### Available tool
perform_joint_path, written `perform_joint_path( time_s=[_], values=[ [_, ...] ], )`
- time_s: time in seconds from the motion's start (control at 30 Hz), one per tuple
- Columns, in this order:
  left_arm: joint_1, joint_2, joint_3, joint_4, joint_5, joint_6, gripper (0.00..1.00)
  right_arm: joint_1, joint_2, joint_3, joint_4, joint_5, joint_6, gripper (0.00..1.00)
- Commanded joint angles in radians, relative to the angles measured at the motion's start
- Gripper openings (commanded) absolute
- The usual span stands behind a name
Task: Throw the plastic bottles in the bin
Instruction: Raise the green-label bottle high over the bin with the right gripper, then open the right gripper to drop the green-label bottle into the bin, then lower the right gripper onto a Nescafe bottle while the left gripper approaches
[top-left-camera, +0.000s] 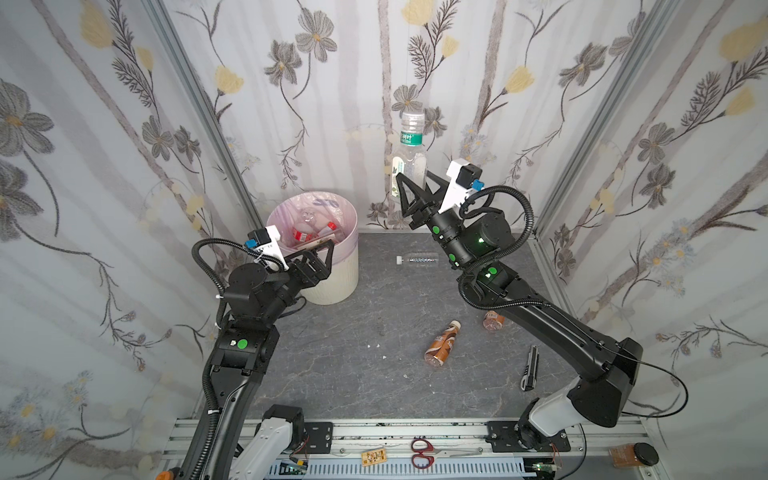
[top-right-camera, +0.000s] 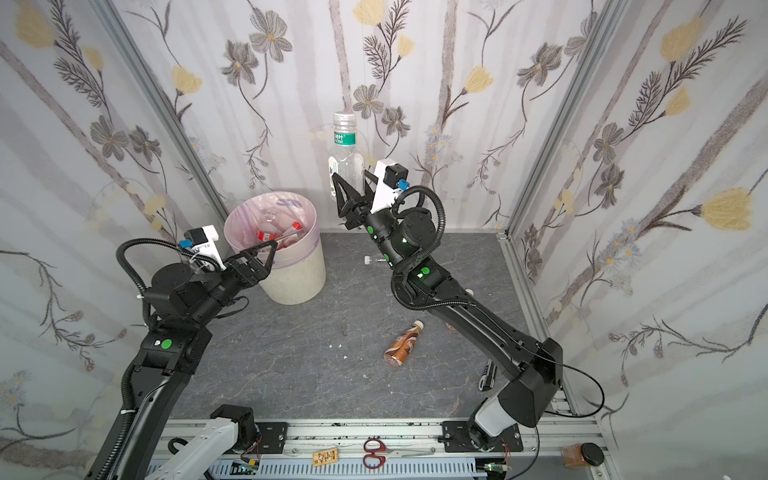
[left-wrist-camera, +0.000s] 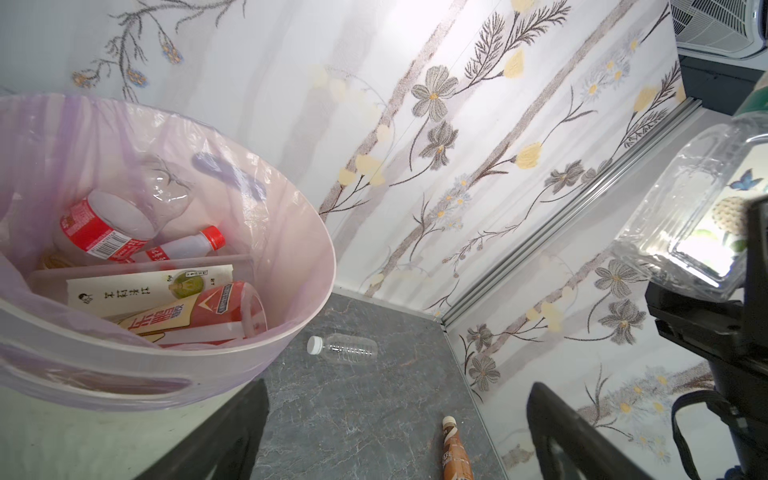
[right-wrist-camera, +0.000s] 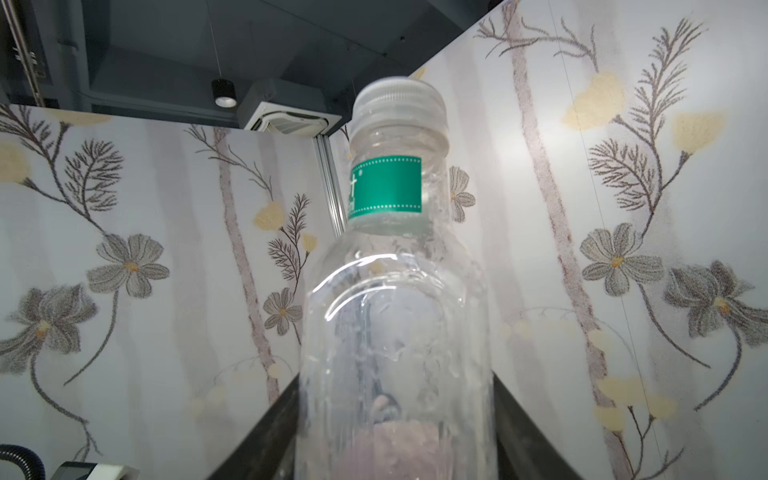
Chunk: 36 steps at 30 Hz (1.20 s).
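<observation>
At the bottom of a top view, one pair of red scissors (top-left-camera: 422, 453) lies on the metal rail (top-left-camera: 457, 432). Higher in the frame, three bottles lie on the grey floor (top-left-camera: 353, 353). One brown bottle (top-left-camera: 442, 343) is in the lower middle. One orange bottle (top-left-camera: 493, 321) is half hidden under the right arm (top-left-camera: 552, 328). One small clear bottle (top-left-camera: 417, 259) with a white cap is near the middle. One black knife (top-left-camera: 530, 368) lies to the right of the brown one. The left gripper (top-left-camera: 318, 253) is wide open and empty, just beside the bin (top-left-camera: 332, 282), left of the middle. In the left wrist view I count four bottles (left-wrist-camera: 104, 224) in the bin; I cannot tell if more lie under them. At the top middle, the right gripper (top-left-camera: 415, 176) holds one big clear bottle (top-left-camera: 411, 141) with a green label. It stands up in the air, up and to the right of the bin.
</observation>
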Motion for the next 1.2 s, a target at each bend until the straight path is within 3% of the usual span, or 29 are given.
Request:
perform_joint_path(
  time_s=[0.0, 0.17, 0.33, 0.37, 0.4, 0.43, 0.47, 0.6, 0.8, 0.9, 1.03, 1.17],
  values=[
    [0.002, 0.000, 0.026, -0.030, -0.044, 0.044, 1.00, 0.002, 0.041, 0.018, 0.249, -0.017, 0.003, 0.60],
    [0.003, -0.017, 0.029, -0.061, -0.073, 0.067, 1.00, 0.003, 0.278, 0.351, -0.021, -0.051, 0.070, 0.60],
    [0.003, -0.041, 0.003, -0.082, -0.090, 0.077, 1.00, 0.007, 0.695, 0.950, -0.497, -0.158, 0.119, 0.62],
    [0.003, -0.043, -0.001, -0.084, -0.090, 0.078, 1.00, 0.014, 0.743, 1.031, -0.557, -0.162, 0.110, 0.66],
    [0.002, -0.047, -0.008, -0.088, -0.090, 0.079, 1.00, 0.018, 0.767, 1.060, -0.589, -0.164, 0.105, 0.77],
    [0.001, -0.051, -0.010, -0.091, -0.091, 0.079, 1.00, 0.019, 0.774, 1.056, -0.605, -0.169, 0.106, 0.94],
    [0.001, -0.054, -0.013, -0.093, -0.091, 0.080, 1.00, 0.018, 0.775, 1.055, -0.620, -0.176, 0.099, 0.99],
    [0.001, -0.054, -0.021, -0.096, -0.085, 0.073, 1.00, 0.018, 0.684, 1.022, -0.658, -0.127, 0.026, 1.00],
    [0.001, -0.056, -0.030, -0.093, -0.084, 0.065, 1.00, 0.018, 0.333, 0.589, -0.428, -0.056, -0.042, 1.00],
    [0.001, -0.043, -0.043, -0.091, -0.054, 0.052, 1.00, 0.016, 0.228, 0.485, -0.466, 0.037, -0.069, 1.00],
    [-0.007, -0.006, -0.074, -0.084, 0.004, 0.019, 1.00, -0.016, 0.078, 0.271, -0.519, 0.189, -0.036, 1.00],
    [-0.071, 0.010, -0.107, -0.073, -0.028, 0.010, 1.00, -0.071, -0.078, -0.009, -0.561, 0.277, 0.044, 1.00]
  ],
)
